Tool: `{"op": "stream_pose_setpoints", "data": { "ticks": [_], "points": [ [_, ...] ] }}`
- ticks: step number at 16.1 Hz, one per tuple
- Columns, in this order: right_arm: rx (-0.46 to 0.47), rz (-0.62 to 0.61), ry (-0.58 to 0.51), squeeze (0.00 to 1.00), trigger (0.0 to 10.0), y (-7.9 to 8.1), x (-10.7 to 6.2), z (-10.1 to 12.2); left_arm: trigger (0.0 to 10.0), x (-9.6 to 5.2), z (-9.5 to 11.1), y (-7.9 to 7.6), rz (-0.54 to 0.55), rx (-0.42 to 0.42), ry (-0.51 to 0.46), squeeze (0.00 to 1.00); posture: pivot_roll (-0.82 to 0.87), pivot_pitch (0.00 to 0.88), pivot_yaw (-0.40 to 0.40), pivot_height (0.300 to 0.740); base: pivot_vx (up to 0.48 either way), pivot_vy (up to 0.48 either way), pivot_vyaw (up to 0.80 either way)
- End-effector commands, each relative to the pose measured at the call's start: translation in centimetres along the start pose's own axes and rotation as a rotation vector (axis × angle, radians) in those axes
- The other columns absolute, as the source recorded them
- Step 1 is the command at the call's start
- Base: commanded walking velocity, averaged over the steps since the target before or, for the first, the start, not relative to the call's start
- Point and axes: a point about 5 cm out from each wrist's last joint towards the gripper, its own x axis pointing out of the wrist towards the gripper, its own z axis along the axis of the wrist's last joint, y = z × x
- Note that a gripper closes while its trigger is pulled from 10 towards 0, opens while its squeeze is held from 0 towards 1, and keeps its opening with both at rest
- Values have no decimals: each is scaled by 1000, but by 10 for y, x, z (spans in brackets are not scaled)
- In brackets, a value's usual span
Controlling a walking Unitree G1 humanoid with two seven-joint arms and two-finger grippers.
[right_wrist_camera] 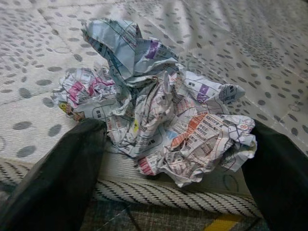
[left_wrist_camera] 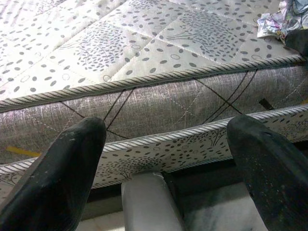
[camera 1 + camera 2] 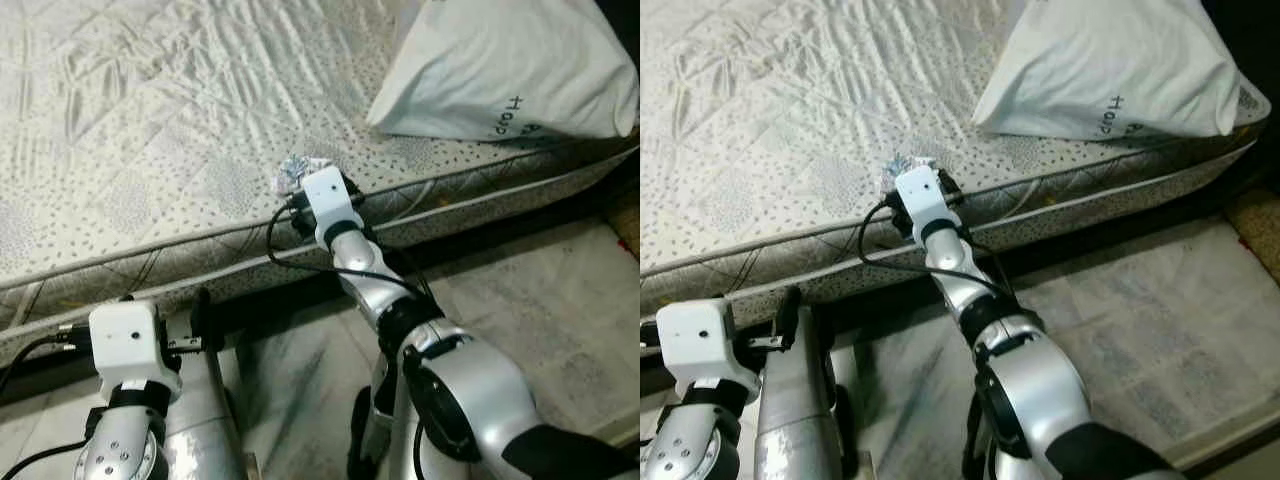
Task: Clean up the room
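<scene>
Crumpled paper: lies at the bed edge, well short of the pillow, directly ahead between the right end effector's spread fingers; left end effector, likewise spread, hangs farther off.

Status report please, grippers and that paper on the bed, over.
Right gripper open, fingers straddling crumpled paper at mattress edge, not closed. Left gripper open, low beside the bed. Pillow well away; nothing in the way.

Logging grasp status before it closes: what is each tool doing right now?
Left tool: open, holding nothing, facing the mattress side.
Right tool: open, fingers straddling the crumpled paper, not gripped.
</scene>
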Motion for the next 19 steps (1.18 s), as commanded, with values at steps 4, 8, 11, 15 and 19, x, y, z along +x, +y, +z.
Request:
{"op": "stream_pose_setpoints", "data": {
  "ticks": [4, 8, 11, 15, 19],
  "points": [
    [70, 4, 13, 0, 0, 14, 2, 7, 10000, 0, -2, 2, 21, 7, 10, 0, 197, 280, -90, 480, 0, 0, 0],
    [94, -2, -1, 0, 0, 9, 3, 10, 10000, 4, -2, 2, 23, 9, 3, 0, 194, 269, -91, 480, 0, 0, 0],
    [103, -2, -12, 0, 0, 5, 4, 11, 10000, 6, -1, 2, 25, 12, -4, 0, 192, 264, -93, 480, 0, 0, 0],
    [114, 3, -13, 0, 0, 5, 4, 10, 10000, 7, -2, 2, 30, 10, -5, 0, 193, 260, -97, 480, 0, 0, 0],
    [125, 16, -23, 0, 0, 7, 4, 13, 10000, 8, -3, 1, 34, 7, -7, 0, 194, 260, -101, 480, 0, 0, 0]
  ]
}}
